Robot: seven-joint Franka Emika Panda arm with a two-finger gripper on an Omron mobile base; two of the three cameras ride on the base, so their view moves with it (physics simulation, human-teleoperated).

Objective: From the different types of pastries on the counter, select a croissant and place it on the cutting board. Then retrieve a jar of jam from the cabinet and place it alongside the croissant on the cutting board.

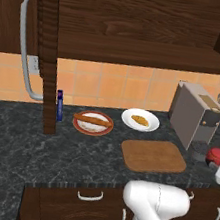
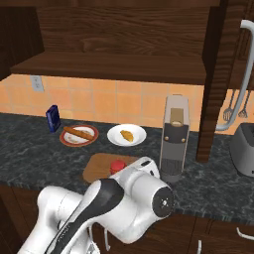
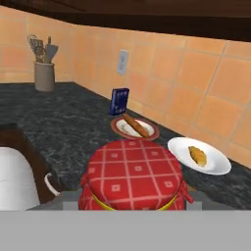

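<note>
Jam jar (image 3: 133, 175) sits right at the gripper, red top up, seemingly grasped, though the fingers are hidden, so I cannot tell. Board (image 1: 153, 156) lies bare near the counter's front edge; croissant (image 1: 140, 120) remains on its white plate (image 1: 129, 117) behind it.

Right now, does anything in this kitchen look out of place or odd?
One thing: the croissant sits on its white plate, and the cutting board has no pastry on it, yet the jam jar is already out, close in front of the hand camera. Nothing looks spilled or broken.
</note>
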